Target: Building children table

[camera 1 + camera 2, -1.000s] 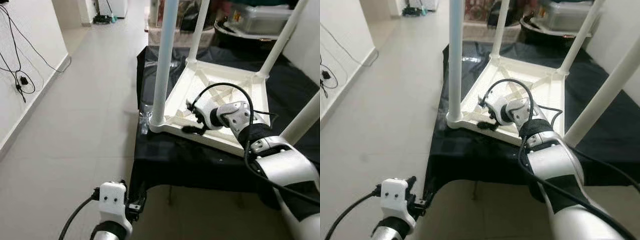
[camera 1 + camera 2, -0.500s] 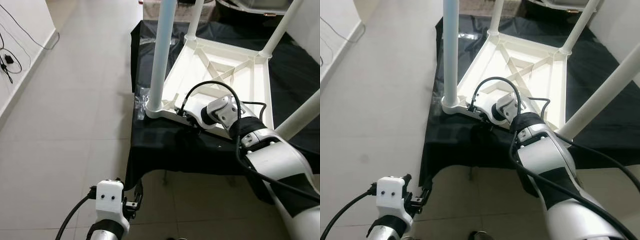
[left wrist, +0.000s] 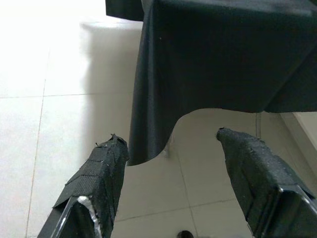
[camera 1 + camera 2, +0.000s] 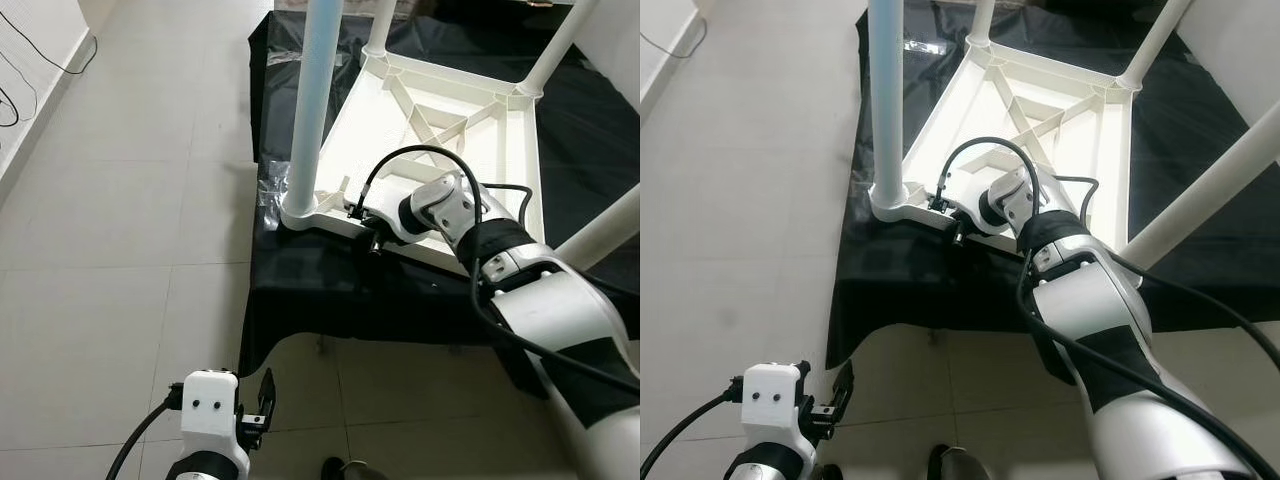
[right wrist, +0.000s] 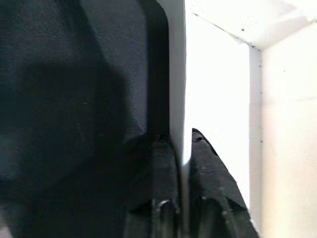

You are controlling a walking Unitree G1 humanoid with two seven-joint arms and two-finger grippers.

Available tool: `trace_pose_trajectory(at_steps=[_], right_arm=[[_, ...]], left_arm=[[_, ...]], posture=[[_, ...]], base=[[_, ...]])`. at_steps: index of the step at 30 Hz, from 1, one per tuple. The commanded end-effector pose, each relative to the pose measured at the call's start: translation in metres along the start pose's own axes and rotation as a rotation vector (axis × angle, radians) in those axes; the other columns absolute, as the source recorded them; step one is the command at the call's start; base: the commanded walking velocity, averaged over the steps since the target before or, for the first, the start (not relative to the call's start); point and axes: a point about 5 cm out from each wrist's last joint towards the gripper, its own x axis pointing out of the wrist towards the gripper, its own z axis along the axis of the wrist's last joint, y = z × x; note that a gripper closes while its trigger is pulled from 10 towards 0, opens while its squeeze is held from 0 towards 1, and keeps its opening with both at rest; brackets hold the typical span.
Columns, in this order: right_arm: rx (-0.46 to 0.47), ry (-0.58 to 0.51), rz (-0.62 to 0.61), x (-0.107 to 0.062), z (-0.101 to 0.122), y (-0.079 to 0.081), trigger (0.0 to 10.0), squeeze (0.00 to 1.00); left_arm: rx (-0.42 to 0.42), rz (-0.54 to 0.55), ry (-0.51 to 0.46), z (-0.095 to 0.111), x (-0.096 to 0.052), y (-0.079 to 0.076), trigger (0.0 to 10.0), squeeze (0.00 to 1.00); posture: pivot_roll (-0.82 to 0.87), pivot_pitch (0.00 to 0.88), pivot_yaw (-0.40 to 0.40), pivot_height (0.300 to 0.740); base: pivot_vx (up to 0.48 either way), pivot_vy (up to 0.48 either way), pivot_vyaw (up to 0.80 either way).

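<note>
Here the white children's table (image 4: 440,120) lies upside down on a black cloth (image 4: 330,290) covering a low surface, legs pointing up. The right gripper (image 4: 372,238) pinches the tabletop's near rim, fingers closed on that thin edge beside the pale blue corner leg (image 4: 315,100). The left gripper (image 3: 171,168) hangs open over the tiled floor (image 4: 130,230), which spreads bare to the left. The leg tops are cut off.

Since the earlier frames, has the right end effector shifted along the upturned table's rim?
No. The right end effector has moved down onto the white table's rim by the near corner leg, and now pinches that rim.
</note>
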Motion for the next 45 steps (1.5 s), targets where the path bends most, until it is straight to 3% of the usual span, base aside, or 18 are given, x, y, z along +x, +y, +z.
trace_pose_trajectory(at_steps=[1,17,19,26,35,37,38,45], right_arm=[[0.009,0.035,0.073,0.015,-0.008,0.014,0.0,0.0],[-0.1,0.105,0.325,-0.001,-0.029,0.019,0.0,0.0],[-0.133,0.121,0.397,-0.006,-0.035,0.021,0.0,0.0],[-0.212,0.107,0.478,-0.012,-0.036,0.022,0.0,0.0],[-0.238,-0.037,0.357,-0.001,-0.013,0.022,0.0,0.0],[-0.238,-0.037,0.357,-0.001,-0.013,0.022,0.0,0.0],[-0.27,-0.099,0.342,0.001,0.0,0.023,0.0,0.0],[-0.324,-0.199,0.352,0.004,0.022,0.028,0.0,0.0]], left_arm=[[-0.107,-0.111,-0.049,0.016,-0.011,-0.036,10.0,0.0],[-0.105,-0.113,-0.044,0.016,-0.007,-0.033,10.0,0.0],[-0.102,-0.114,-0.041,0.015,-0.006,-0.032,10.0,0.0],[-0.098,-0.115,-0.041,0.015,-0.005,-0.031,10.0,0.0],[-0.097,-0.115,-0.039,0.015,-0.004,-0.03,10.0,0.0],[-0.097,-0.115,-0.039,0.015,-0.004,-0.03,10.0,0.0],[-0.099,-0.116,-0.037,0.014,-0.003,-0.03,10.0,0.0],[-0.098,-0.117,-0.036,0.014,-0.002,-0.03,10.0,0.0]], posture=[[-0.01,0.277,-0.124,0.74],[-0.01,0.26,-0.107,0.74],[-0.01,0.255,-0.104,0.74],[-0.01,0.252,-0.104,0.74],[-0.01,0.252,-0.104,0.74],[-0.01,0.252,-0.104,0.74],[-0.01,0.248,-0.099,0.74],[-0.01,0.246,-0.102,0.74]], base=[[0.0,0.0,0.0],[0.0,0.0,0.0],[0.0,0.0,0.0],[0.0,0.0,0.0],[0.0,0.0,0.0],[0.0,0.0,0.0],[0.0,0.0,0.0],[0.0,0.0,0.0]])
